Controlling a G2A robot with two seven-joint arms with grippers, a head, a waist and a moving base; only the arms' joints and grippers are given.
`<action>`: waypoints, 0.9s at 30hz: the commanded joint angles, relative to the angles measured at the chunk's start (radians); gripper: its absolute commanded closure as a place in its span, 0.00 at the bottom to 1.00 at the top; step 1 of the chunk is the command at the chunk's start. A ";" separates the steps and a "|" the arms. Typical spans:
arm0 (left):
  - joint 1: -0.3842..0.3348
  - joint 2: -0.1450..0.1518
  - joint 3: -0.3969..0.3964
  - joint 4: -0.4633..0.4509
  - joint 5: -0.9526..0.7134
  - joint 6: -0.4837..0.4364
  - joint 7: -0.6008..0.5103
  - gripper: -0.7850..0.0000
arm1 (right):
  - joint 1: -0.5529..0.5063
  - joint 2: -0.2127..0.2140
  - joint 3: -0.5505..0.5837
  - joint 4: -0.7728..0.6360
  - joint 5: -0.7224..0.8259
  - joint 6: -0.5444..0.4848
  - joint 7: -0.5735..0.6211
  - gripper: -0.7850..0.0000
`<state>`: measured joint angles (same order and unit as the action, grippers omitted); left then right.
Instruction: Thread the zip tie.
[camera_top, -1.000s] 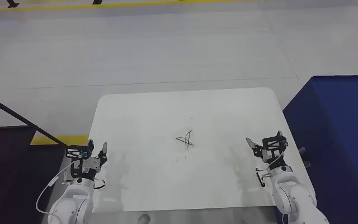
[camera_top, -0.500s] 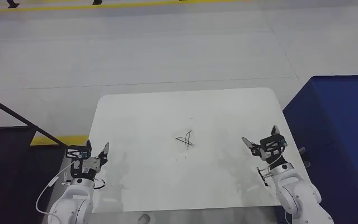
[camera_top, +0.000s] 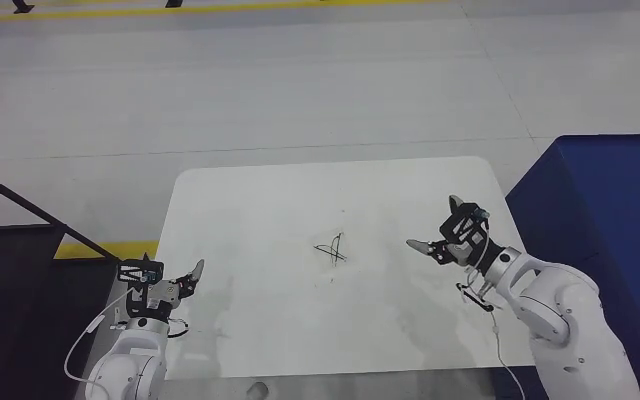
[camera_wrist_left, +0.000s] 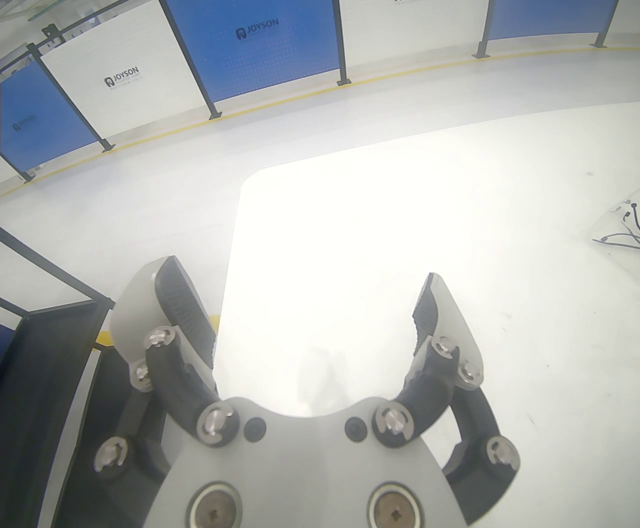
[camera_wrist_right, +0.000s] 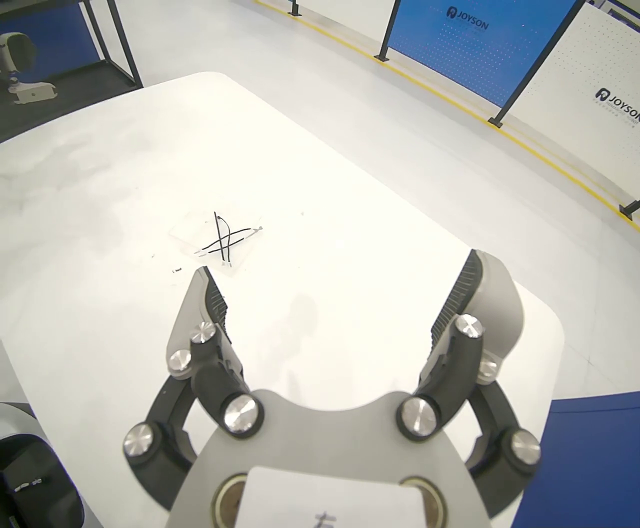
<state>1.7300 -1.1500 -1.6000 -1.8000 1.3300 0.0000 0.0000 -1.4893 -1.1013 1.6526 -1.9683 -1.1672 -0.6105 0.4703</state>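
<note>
Four thin black zip ties (camera_top: 332, 249) lie crossed over each other near the middle of the white table (camera_top: 300, 200). In the right wrist view the zip ties (camera_wrist_right: 226, 240) rest on a small clear sheet. My right gripper (camera_top: 433, 222) hovers open and empty to the right of them, with the right gripper (camera_wrist_right: 339, 264) pointing toward the pile. My left gripper (camera_top: 165, 272) is open and empty at the table's near left edge, far from the ties. The left gripper (camera_wrist_left: 299, 270) faces bare table, with the zip ties (camera_wrist_left: 622, 235) at the picture's edge.
A tall blue panel (camera_top: 590, 230) stands close along the table's right side. A dark metal frame (camera_top: 40, 290) sits left of the table. A tiny black speck (camera_top: 327, 281) lies just in front of the ties. Pale floor lies beyond the far edge.
My right arm has swung from the near right corner inward and farther up the table, toward the zip ties. The left gripper has only opened wider.
</note>
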 joint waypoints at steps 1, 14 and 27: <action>0.000 0.000 0.000 0.000 0.000 0.000 0.000 0.00 | -0.001 0.000 0.000 -0.001 0.003 0.001 0.000 0.00; 0.000 0.000 0.000 0.000 0.000 0.000 0.000 0.00 | 0.181 0.006 -0.103 0.125 0.265 -0.113 0.229 0.00; 0.000 0.000 0.000 0.000 0.000 0.000 0.000 0.00 | 0.642 -0.021 -0.440 0.465 0.631 -0.115 0.613 0.00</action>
<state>1.7300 -1.1500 -1.6000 -1.8000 1.3300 0.0000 0.0000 -0.8454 -1.1224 1.2106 -1.5013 -0.5325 -0.7254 1.0852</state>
